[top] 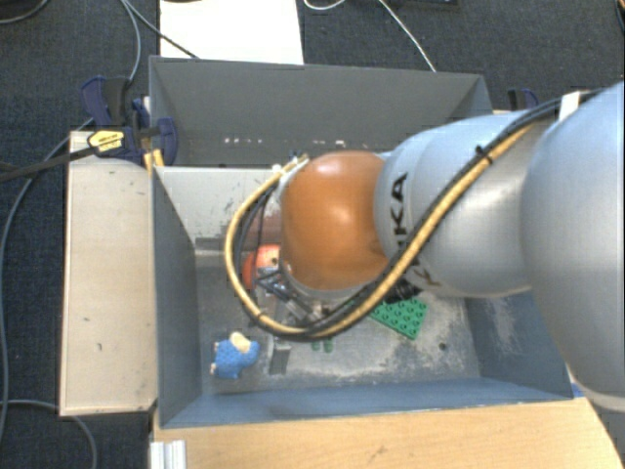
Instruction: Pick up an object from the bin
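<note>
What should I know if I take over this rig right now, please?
Gripper: low in the bin's front left part, under the orange wrist cover; whether it grips anything cannot be told.
Things: blue lump just left of it by the front wall; green studded plate to its right; red thing behind, partly hidden.
Done: nothing visibly lifted.
Left: grasp one thing and raise it out.
</note>
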